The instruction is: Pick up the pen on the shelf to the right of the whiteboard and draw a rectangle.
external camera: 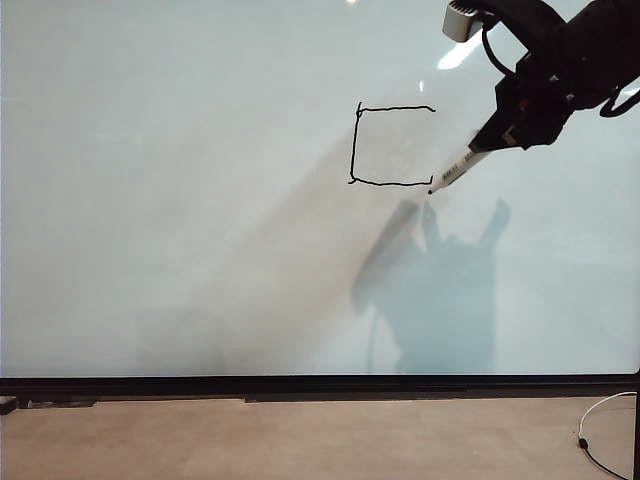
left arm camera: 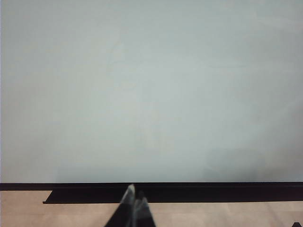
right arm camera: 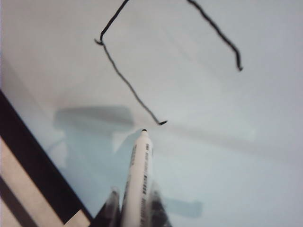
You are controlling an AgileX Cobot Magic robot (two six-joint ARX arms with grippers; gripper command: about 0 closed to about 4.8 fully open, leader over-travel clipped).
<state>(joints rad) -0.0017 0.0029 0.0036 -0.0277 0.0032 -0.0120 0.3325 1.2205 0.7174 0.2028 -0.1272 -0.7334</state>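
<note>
Pen [external camera: 462, 168] is clamped in the right gripper [external camera: 497, 140], fingers closed on its barrel, at the whiteboard's [external camera: 180, 200] upper right. Its tip sits just beside the rectangle's [external camera: 392, 146] lower right corner; contact is uncertain. The right side is undrawn. The left gripper [left arm camera: 133, 208] hangs near the board's bottom frame, fingers apparently together.

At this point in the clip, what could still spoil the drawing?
The rectangle lacks its right side, and the pen tip sits just off the lower stroke's end, so the closing line may miss both corners. The right end effector grips the pen far from the tip, so it could wobble on the whiteboard.
</note>
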